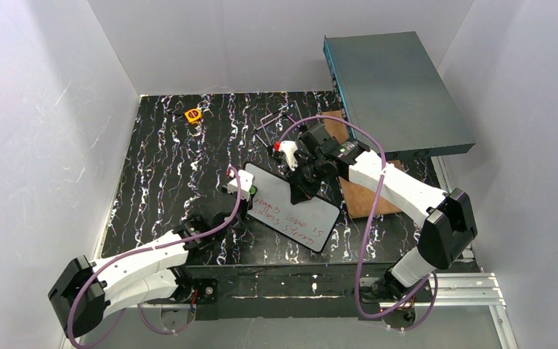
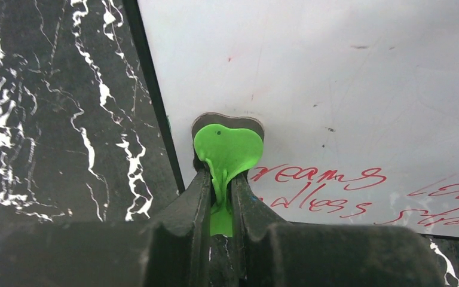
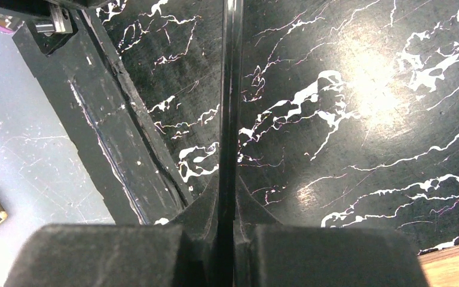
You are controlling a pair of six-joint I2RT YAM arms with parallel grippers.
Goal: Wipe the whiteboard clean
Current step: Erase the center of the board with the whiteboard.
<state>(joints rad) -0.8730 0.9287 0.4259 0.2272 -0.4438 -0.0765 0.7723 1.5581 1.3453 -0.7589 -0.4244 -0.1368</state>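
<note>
- Left gripper (image 2: 221, 182): jaws nearly closed, clamped on stem of green heart-shaped pad (image 2: 227, 146).
- Pad lies against whiteboard (image 2: 334, 78) near its left frame edge, just above red handwriting (image 2: 317, 179).
- Right gripper (image 3: 227, 200): jaws closed on thin black frame (image 3: 232, 89) of whiteboard, at its far long side.
- Whiteboard position: middle of black marbled table (image 1: 160, 160), between my two arms. Flat or tilted: cannot tell.

A black-framed white whiteboard (image 1: 290, 209) with red handwriting sits beyond the left gripper (image 1: 245, 195) fingers, which bear a small green piece (image 1: 252, 191). The right gripper (image 1: 297, 193) fingers are at its far edge.
</note>
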